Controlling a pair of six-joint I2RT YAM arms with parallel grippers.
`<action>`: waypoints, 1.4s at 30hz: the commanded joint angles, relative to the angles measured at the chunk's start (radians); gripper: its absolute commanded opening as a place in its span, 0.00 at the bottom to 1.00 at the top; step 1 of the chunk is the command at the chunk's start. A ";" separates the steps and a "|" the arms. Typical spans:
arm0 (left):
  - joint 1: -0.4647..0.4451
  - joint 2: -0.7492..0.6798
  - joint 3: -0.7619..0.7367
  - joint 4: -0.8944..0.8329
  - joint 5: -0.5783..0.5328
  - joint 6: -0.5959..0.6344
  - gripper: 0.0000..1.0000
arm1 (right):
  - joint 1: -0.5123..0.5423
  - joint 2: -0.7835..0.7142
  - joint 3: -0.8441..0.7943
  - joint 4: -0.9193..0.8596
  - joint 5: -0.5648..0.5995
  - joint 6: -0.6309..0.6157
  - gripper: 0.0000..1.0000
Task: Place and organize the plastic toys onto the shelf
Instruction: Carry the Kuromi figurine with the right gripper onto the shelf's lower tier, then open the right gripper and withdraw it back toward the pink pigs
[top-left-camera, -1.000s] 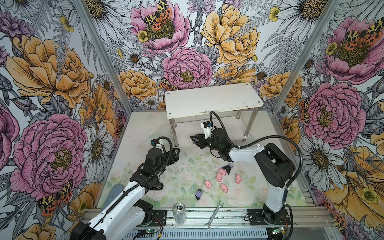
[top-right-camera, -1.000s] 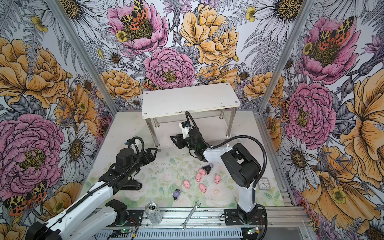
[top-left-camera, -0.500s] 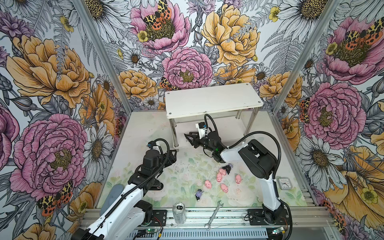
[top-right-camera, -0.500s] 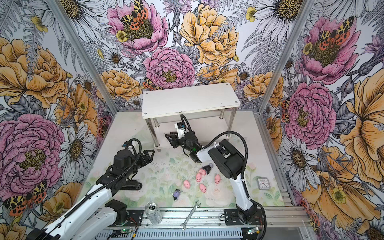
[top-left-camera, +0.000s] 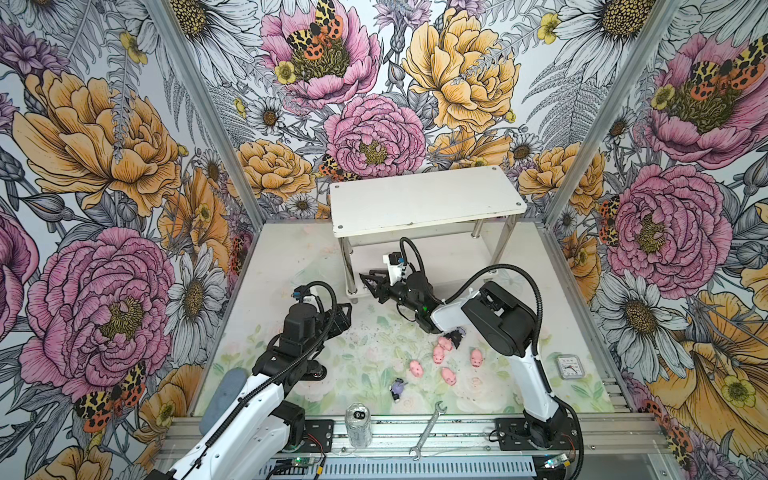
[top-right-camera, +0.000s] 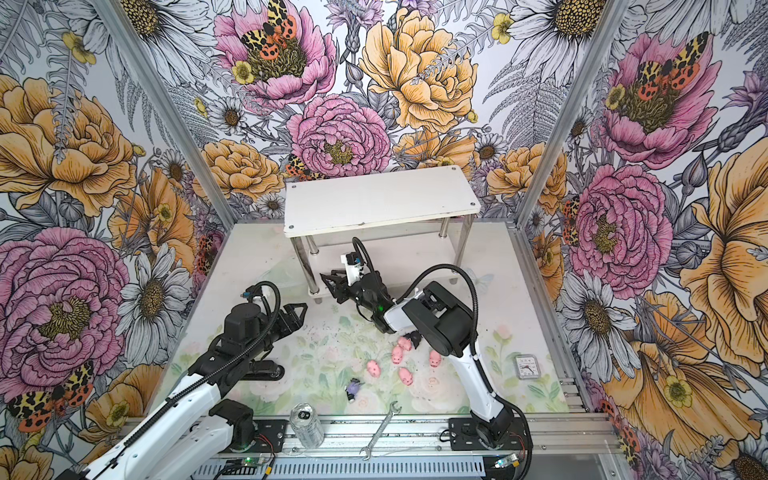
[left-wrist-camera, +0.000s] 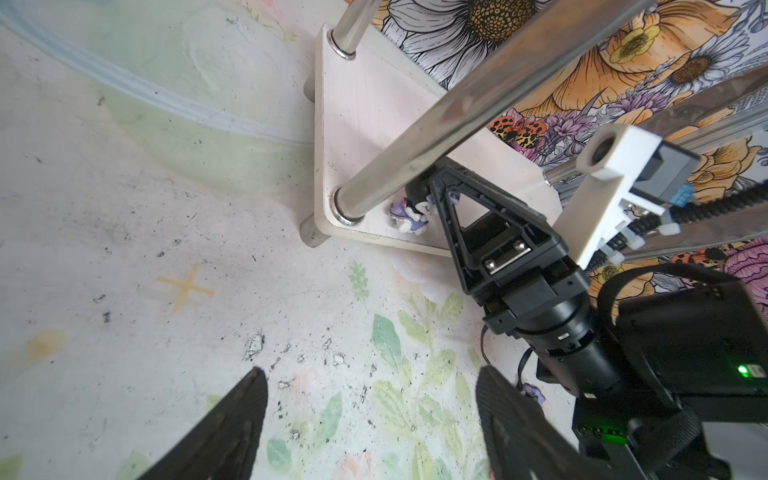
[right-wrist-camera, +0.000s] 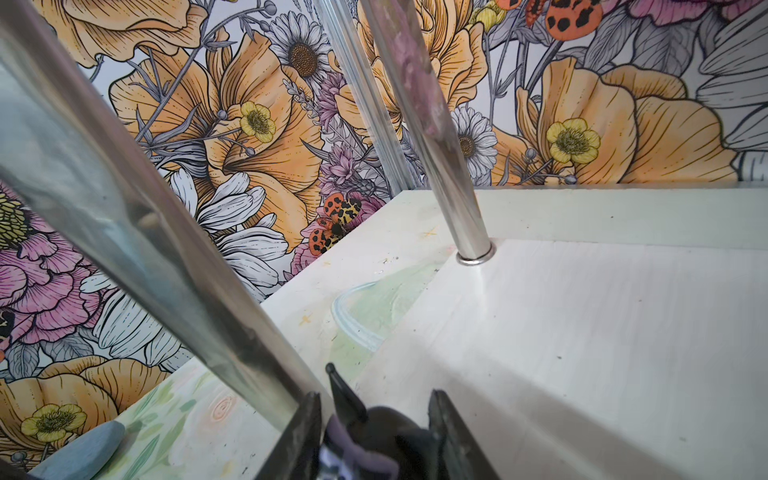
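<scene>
Right wrist: right tool (right-wrist-camera: 375, 399) snug around figurine (right-wrist-camera: 384, 434).

In a top view, the white two-tier shelf (top-right-camera: 380, 199) stands at the rear of the mat (top-right-camera: 324, 357). The right gripper (top-right-camera: 328, 283) is at the lower tier, just beside a front leg; it holds a dark and purple figurine. The left gripper (top-right-camera: 300, 314) hangs above the mat, jaws apart and empty. Five pink pigs (top-right-camera: 397, 353) lie grouped near the right arm, a dark figurine (top-right-camera: 414, 337) beside the rearmost pig. Another figurine (top-right-camera: 354, 388) lies nearer the clear can (top-right-camera: 306, 424) and the wrench (top-right-camera: 380, 430).
</scene>
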 joint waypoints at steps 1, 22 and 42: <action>0.012 -0.009 -0.013 -0.007 -0.002 -0.011 0.81 | 0.009 0.020 -0.026 0.040 0.045 -0.031 0.27; 0.022 -0.008 -0.016 -0.006 0.008 -0.010 0.81 | 0.027 0.082 -0.058 0.133 0.155 -0.104 0.40; 0.023 -0.009 -0.016 0.001 0.010 -0.021 0.81 | 0.030 0.084 -0.065 0.127 0.162 -0.121 0.60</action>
